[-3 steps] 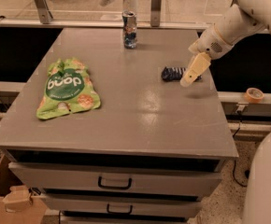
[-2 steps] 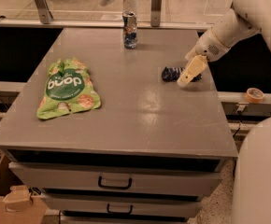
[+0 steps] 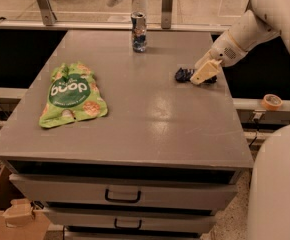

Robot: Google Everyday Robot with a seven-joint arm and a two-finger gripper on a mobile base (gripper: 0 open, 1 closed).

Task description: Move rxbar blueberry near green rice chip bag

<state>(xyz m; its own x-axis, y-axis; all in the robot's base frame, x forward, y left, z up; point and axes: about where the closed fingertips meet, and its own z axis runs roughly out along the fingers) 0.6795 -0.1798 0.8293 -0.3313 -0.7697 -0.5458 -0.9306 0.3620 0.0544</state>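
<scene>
Item 1. rxbar blueberry [image 3: 183, 74]: small flat bar in a dark wrapper, lying at 2 o'clock on the tabletop [image 3: 150, 119], near the right edge. Judged light, fairly stiff, with slick foil; best pinched across its narrow width at mid-length.

Item 2. Gripper [image 3: 205, 73]: at the bar's middle, touching or just over it. Whether the jaws are open or closed cannot be told.

Item 3. green rice chip bag [image 3: 73, 94]: crinkled pouch lying flat at 9 o'clock, well apart from the bar.

Item 4. Drink can [image 3: 139, 32]: upright at 12 o'clock.

Item 5. Tape roll [image 3: 272, 101]: on the ledge off the tabletop, at 3 o'clock.
</scene>
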